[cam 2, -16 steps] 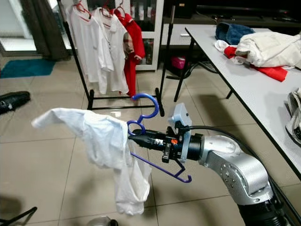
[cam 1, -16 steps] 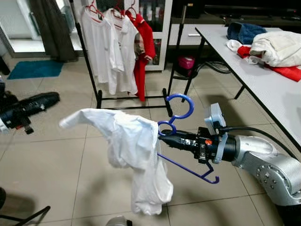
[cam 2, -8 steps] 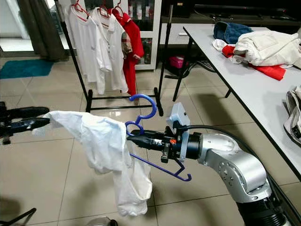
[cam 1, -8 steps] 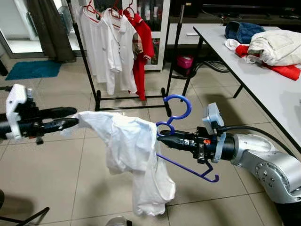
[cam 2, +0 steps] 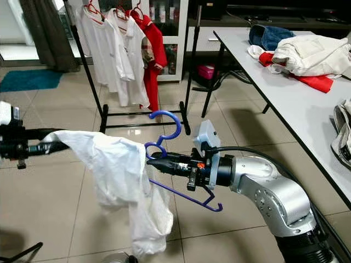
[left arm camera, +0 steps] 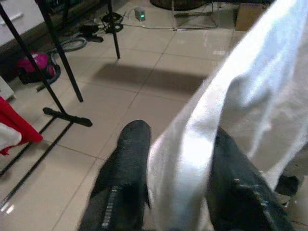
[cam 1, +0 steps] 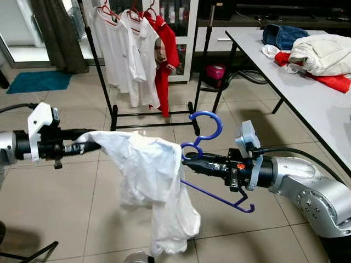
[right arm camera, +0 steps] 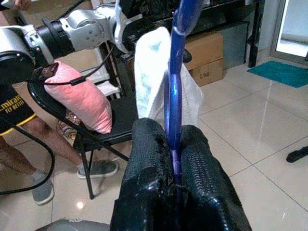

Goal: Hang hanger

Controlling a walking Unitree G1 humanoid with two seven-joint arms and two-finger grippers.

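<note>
My right gripper (cam 1: 187,160) is shut on the neck of a blue hanger (cam 1: 207,126), held out over the floor in front of me. A white shirt (cam 1: 151,181) hangs from the hanger's left end and droops down. My left gripper (cam 1: 89,147) reaches in from the left, with the shirt's stretched-out sleeve between its open fingers (left arm camera: 125,159). In the right wrist view the hanger's blue stem (right arm camera: 172,96) rises from between the shut fingers. A black clothes rack (cam 1: 104,71) stands beyond, with white shirts (cam 1: 129,49) and a red garment (cam 1: 166,49) hanging on it.
A white table (cam 1: 312,87) with a heap of clothes (cam 1: 321,55) runs along the right side. A teal mat (cam 1: 38,80) lies at the far left. A person's legs (right arm camera: 19,159) and a chair with a pink cushion (right arm camera: 77,98) are off to my left. Tiled floor lies between me and the rack.
My left gripper has moved further right and put its open fingers around the shirt's sleeve. The right gripper and hanger have hardly moved.
</note>
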